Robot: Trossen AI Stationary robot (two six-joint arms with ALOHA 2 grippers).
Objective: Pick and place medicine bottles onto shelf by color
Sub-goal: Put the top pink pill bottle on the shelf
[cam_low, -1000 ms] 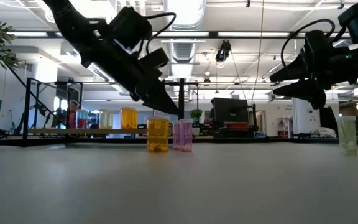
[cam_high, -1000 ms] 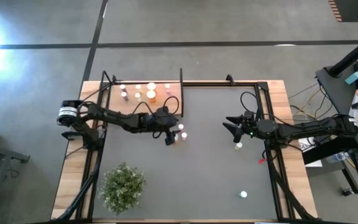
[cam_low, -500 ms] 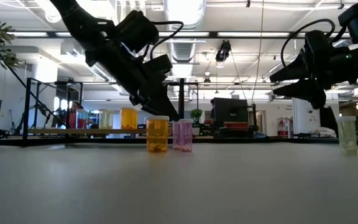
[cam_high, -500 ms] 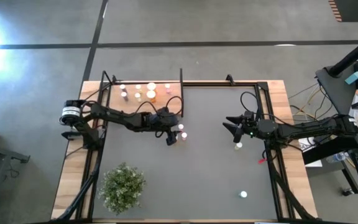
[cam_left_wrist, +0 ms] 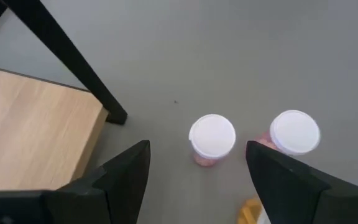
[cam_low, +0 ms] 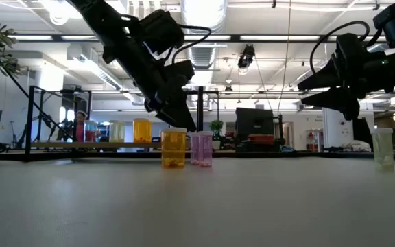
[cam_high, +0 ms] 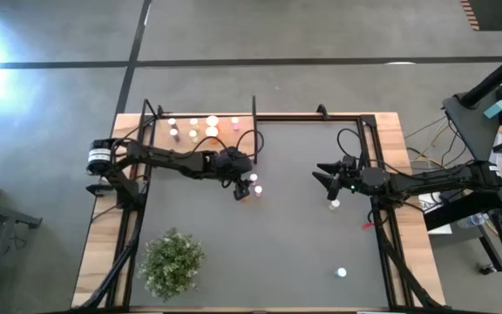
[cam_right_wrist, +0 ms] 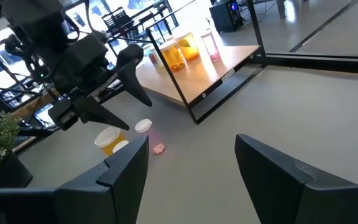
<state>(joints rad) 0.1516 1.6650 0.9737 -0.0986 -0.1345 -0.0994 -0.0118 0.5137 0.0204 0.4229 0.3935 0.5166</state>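
A: Grey tabletop (cam_high: pixel 268 244) in the foreground, mostly bare. One white-capped bottle (cam_high: pixel 342 273) stood alone near the front right, the green plant (cam_high: pixel 172 262) at front left.

B: And the working arm?

A: Left gripper (cam_high: pixel 240 187) hung over a small cluster just off the shelf's front corner: an orange bottle (cam_low: pixel 173 147) and two pink bottles (cam_left_wrist: pixel 212 138), all upright, white caps on. Fingers were spread wide, nothing between them. In the left wrist view the nearer pink bottle sat between the two fingers, below them, not touched.

B: So which step?

A: Judged as the approach to a pick, probably that pink bottle. Next move would call for a straight descent over its cap, then a close, without knocking the second pink bottle (cam_left_wrist: pixel 295 132) just beside it.

B: Right arm?

A: Right gripper (cam_high: pixel 326 179) waited over the table's right side, jaws parted, holding nothing. A pale bottle (cam_high: pixel 333 205) stood on the table near it.

B: Farther back?

A: Light-wood shelf (cam_high: pixel 159 139) at the back left corner, black rods at its edges. Several bottles already stood on it; low view showed an orange one (cam_low: pixel 142 130), with paler and reddish ones beside it. Whether they were properly grouped by colour, could not tell.
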